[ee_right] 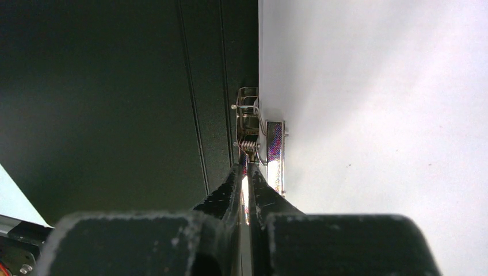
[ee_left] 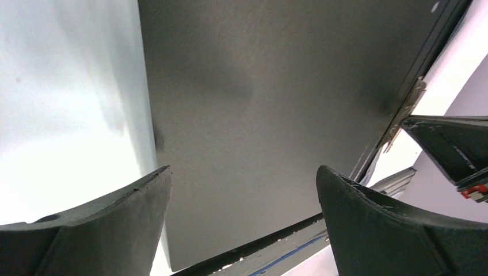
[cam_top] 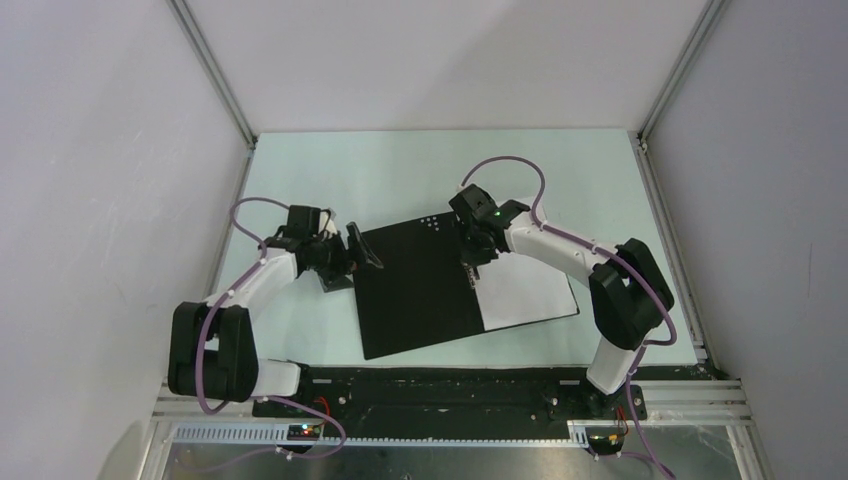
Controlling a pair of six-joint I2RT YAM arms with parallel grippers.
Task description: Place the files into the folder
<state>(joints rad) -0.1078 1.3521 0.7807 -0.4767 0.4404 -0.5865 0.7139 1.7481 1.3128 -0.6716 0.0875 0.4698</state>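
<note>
While scanning down, seeing table (cam_top: 400, 160) bearing folder (cam_top: 415, 290) lying open black side up, files (cam_top: 525, 295) lying on its right half, left gripper (cam_top: 366, 250) hanging spread wide at folder's left edge, right gripper (cam_top: 472, 265) clenching metal spine clip (ee_right: 250, 123).

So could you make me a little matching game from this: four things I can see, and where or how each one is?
Things:
1. left gripper
2. right gripper
3. files
4. folder

States:
A. white, flat, right of the folder's spine
B. spread open, black inside up
C. jaws wide, at the folder's left edge
D. shut on the metal clip

Pairs: 1-C, 2-D, 3-A, 4-B
</note>
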